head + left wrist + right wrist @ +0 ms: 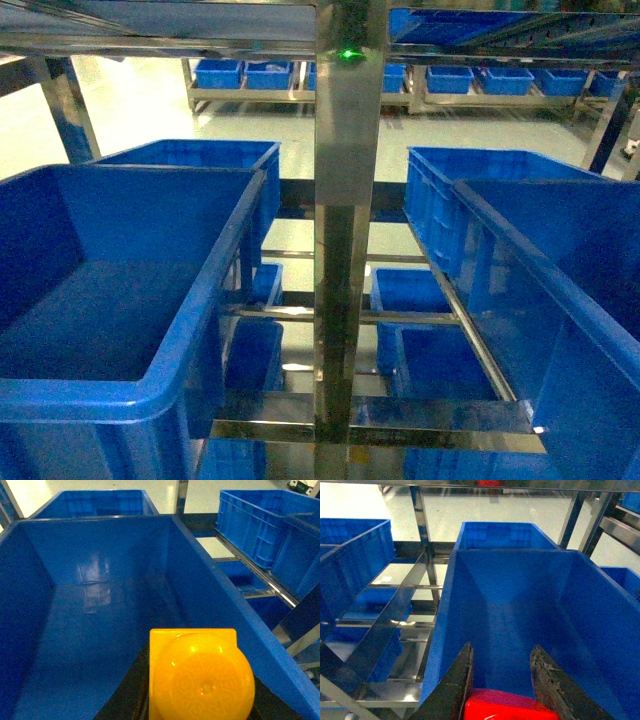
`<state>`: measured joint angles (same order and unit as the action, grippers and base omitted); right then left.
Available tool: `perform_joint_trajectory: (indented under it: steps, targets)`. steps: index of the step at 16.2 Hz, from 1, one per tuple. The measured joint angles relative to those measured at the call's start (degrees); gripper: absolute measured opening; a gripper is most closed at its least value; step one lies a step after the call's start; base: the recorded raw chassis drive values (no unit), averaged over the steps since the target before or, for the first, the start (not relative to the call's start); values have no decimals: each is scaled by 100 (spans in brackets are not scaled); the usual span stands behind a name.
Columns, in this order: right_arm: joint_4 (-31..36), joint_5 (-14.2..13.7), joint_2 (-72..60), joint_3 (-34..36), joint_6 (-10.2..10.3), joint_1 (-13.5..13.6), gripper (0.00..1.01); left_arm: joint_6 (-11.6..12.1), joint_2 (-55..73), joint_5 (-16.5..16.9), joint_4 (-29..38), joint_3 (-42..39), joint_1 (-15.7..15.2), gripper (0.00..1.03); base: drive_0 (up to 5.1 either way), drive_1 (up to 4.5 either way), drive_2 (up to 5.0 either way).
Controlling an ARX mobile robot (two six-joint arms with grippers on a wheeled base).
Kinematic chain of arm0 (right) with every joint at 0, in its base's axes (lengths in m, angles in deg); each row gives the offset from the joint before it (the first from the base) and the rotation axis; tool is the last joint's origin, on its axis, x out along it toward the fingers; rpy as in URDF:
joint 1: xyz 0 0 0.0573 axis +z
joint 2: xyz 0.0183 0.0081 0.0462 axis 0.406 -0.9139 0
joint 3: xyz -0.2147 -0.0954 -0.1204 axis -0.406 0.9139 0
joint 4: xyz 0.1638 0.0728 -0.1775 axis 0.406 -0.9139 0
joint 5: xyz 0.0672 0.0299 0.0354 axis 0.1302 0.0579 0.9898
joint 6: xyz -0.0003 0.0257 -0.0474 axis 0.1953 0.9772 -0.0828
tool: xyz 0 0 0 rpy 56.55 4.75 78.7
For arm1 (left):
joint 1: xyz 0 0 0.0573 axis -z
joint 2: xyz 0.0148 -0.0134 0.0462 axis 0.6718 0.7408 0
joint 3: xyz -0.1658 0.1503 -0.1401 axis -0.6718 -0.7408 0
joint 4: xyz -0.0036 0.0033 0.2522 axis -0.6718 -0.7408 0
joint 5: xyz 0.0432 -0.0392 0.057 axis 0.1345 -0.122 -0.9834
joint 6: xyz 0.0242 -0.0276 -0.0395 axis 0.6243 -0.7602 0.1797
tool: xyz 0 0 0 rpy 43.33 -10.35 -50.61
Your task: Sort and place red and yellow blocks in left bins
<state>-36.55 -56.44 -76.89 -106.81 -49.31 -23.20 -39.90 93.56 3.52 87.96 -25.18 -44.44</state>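
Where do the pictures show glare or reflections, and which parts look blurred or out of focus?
Head view: bright glare on the pale floor behind, and the steel post mirrors the blue crates. Left wrist view: the yellow block is soft, too near the lens; pale reflections lie on the bin floor. Right wrist view: the red block is blurred.

Steel rack post with green light, glossy pale floor, far shelving

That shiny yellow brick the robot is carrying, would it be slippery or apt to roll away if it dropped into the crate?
The yellow brick looks glossy, with bright highlights, so it is probably a bit slippery. Its squared edges suggest it would settle flat rather than roll. It looks like rigid plastic, likely light for its size. The blue crate below has a smooth, shiny floor, so it may slide a little on landing.
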Motion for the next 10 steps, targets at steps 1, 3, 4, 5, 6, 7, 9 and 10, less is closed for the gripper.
perform_joint_trajectory:
  steps: [1,3,4,5,6,7,9,10]
  targets:
    - [0,2,0,0,0,0,28,0,0,-2,-2,0,0,27,0,0,0]
    - [0,0,0,0,0,0,28,0,0,0,-2,0,0,27,0,0,0]
    - [-118,201,-243,-127,162,-144,28,0,-2,0,-2,0,0,27,0,0,0]
    - [-142,221,-929,-328,363,-190,28,0,-2,0,0,0,0,27,0,0,0]
    - [-205,229,-1154,-328,470,-197,28,0,-2,0,-4,0,0,27,0,0,0]
    - [-103,262,-1408,-328,549,-249,28,0,-2,0,-2,0,0,27,0,0,0]
    - [74,282,-1945,-420,654,-387,28,0,-2,0,-2,0,0,27,0,0,0]
    - [122,293,-2046,-457,684,-402,28,0,-2,0,-2,0,0,27,0,0,0]
